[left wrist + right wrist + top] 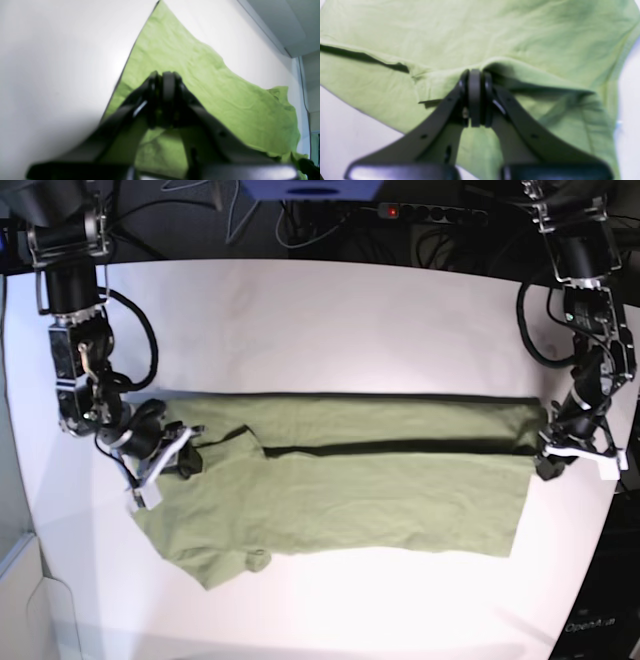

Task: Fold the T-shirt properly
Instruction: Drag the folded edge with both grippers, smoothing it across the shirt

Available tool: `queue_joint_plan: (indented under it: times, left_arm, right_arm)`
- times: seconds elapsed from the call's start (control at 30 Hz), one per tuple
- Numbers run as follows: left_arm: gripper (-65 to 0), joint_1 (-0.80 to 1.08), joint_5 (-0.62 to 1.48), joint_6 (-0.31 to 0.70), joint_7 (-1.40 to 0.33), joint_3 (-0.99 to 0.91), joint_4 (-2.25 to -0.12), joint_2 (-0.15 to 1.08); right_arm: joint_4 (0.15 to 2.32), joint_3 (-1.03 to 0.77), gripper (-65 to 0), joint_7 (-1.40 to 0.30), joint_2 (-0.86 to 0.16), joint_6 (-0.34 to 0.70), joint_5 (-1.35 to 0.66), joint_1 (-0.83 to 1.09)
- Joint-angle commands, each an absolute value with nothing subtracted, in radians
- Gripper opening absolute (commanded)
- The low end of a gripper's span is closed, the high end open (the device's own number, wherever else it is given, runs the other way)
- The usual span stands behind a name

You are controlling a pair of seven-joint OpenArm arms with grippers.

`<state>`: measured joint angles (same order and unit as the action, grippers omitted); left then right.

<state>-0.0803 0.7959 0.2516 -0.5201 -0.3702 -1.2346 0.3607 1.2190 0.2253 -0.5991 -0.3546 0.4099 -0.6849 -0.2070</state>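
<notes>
- Nearest the camera in the base view, the front hem side of the T-shirt (340, 500) lies flat on the white desk (330, 320), one short sleeve poking out toward the front left corner.
- The shirt is spread wide across the middle of the desk, its far long edge folded over toward the front, leaving a dark shadow line running along the fold.
- On the view's left, the right gripper (180, 452) is down at the sleeve end; in its wrist view the fingers (475, 97) are pressed together with a raised ridge of green cloth pinched at their tips.
- On the view's right, the left gripper (556, 458) sits at the shirt's opposite end, right at the folded corner.
- Its wrist view is blurred: fingers (167, 92) drawn tight together over the cloth, and they seem to have fabric between them.
- Beyond the shirt, bare desk, then dark cables (440, 220) along the back.
</notes>
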Motion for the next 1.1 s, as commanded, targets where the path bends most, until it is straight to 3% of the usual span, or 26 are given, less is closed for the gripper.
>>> queue_joint_plan:
  times: [0.0,0.37,0.43,0.6,0.67,0.8,0.87,1.07]
  left_arm:
    - [-62.3,-0.099,0.808,0.266,-0.498,-0.378,-1.251,0.380]
    - [-61.1,-0.128,0.808,0.260,-0.495,-0.378,-1.250,0.395]
    - [-53.9,-0.134,0.808,0.260,-0.486,-0.380,-1.250,0.397]
    - [-22.3,-0.130,0.808,0.259,-0.410,-0.380,-1.250,0.392]
    - [-15.0,-0.125,0.808,0.259,-0.407,-0.380,-1.250,0.392]
    - [-15.3,-0.099,0.816,0.262,-0.404,-0.380,-1.251,0.390]
    - [-18.5,-0.084,0.817,0.265,-0.404,-0.380,-1.256,0.389]
    - [-37.7,-0.058,0.808,0.266,-0.407,-0.374,-1.251,0.357]
  right_arm:
    - [1.237,0.220,-64.3,-0.582,-0.367,0.421,-0.688,-0.226]
    - [1.236,0.217,-64.3,-0.582,-0.372,0.421,-0.687,-0.208]
    - [1.236,0.217,-64.3,-0.582,-0.372,0.421,-0.687,-0.205]
    - [1.236,0.222,-64.3,-0.584,-0.372,0.421,-0.687,-0.202]
    - [1.242,0.219,-64.3,-0.584,-0.374,0.421,-0.687,-0.185]
    - [1.242,0.217,-64.3,-0.582,-0.377,0.423,-0.687,-0.183]
    - [1.242,0.217,-64.3,-0.582,-0.384,0.423,-0.687,-0.182]
    - [1.242,0.217,-63.5,-0.575,-0.387,0.423,-0.687,-0.173]
